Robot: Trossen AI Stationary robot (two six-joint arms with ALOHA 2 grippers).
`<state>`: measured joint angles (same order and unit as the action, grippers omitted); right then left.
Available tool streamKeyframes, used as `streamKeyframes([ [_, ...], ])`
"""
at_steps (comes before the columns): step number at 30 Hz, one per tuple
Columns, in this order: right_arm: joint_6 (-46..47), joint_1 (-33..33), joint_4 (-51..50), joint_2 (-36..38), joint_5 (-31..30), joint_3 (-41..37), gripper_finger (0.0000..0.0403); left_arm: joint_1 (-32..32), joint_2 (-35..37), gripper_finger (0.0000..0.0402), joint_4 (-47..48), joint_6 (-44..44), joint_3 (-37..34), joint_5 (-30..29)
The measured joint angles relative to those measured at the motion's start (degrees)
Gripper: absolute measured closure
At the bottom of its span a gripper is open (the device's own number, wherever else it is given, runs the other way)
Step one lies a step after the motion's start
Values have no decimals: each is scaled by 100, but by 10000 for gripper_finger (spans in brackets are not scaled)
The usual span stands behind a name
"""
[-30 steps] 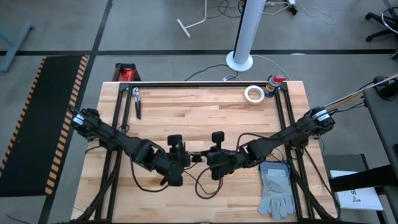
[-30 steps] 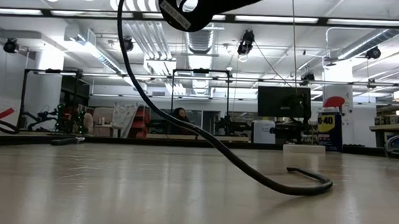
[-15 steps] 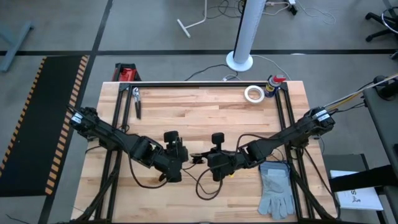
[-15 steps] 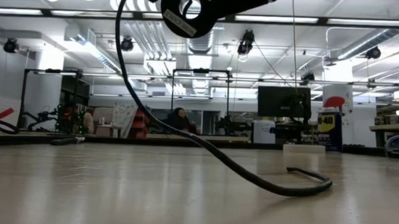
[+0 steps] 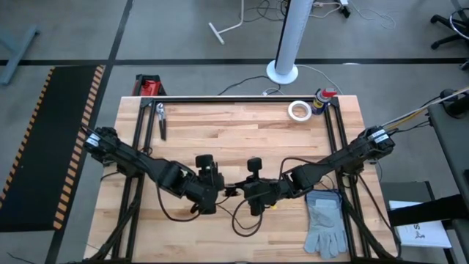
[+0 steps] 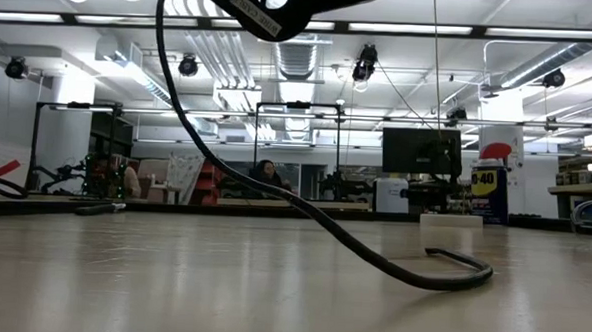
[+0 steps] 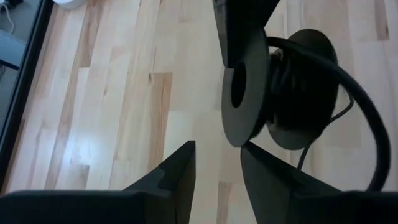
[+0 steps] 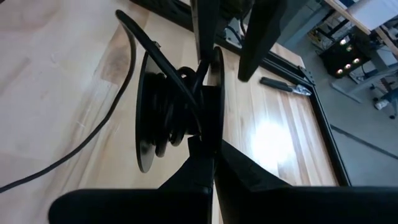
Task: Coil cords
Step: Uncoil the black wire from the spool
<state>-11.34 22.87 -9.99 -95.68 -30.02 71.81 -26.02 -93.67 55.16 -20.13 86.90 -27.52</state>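
1. The cord (image 5: 245,218), thin and black, runs partly wound on a black spool (image 8: 177,112) held above the middle of the bench (image 5: 242,132), nearer its front edge; the loose tail drops and curls on the wood toward the front edge.
2. From bench height, the cord (image 6: 275,190) hangs from the spool (image 6: 268,5) overhead and sweeps down to a bend lying flat on the surface.
3. The right gripper (image 8: 208,146) has its jaws pressed together on the rim of one spool flange, the wound turns just beside its fingers.
4. The left gripper (image 7: 217,165) sits just beside the spool (image 7: 273,93), jaws apart with bare wood showing between them and nothing in them; the spool lies past the fingertips.
5. From above, the two grippers, left (image 5: 218,191) and right (image 5: 238,192), meet nearly nose to nose.
6. A grey glove (image 5: 325,220) lies near the front right corner, a white tape roll (image 5: 298,111) and a spray can (image 5: 322,99) near the back right corner, pliers (image 5: 160,117) near the back left.
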Motion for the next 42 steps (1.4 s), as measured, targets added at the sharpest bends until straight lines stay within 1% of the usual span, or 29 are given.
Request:
streamKeyframes([
  [7,-76,-52,69,0,4,-2,403,0,-2,260,-278,262,-3,59],
  [13,-198,-64,259,0,53,-5,403,20,-2,262,-365,482,-5,184],
  [15,-197,-86,265,0,159,-7,403,22,-2,272,-396,551,-5,185],
  [17,-184,-101,295,0,253,-9,403,20,-2,293,-466,657,-8,202],
  [19,-181,-107,308,0,281,-9,403,20,-2,326,-565,763,-24,226],
  [21,-195,-107,360,0,299,-11,403,17,-2,372,-597,868,-38,238],
  [22,-200,-107,387,0,345,-15,403,18,-2,386,-578,914,-43,195],
  [23,-216,-101,426,-2,344,-17,403,22,3,391,-571,950,-49,167],
  [27,-219,-98,467,-3,374,-17,403,25,4,399,-608,1000,-107,104],
  [34,-210,-84,425,-7,343,-20,403,28,4,401,-675,954,-238,-12],
  [38,-25,-33,257,87,272,-20,402,31,4,401,-753,951,-263,-69],
  [42,129,-2,178,267,166,4,381,37,3,401,-713,937,-265,-110],
])
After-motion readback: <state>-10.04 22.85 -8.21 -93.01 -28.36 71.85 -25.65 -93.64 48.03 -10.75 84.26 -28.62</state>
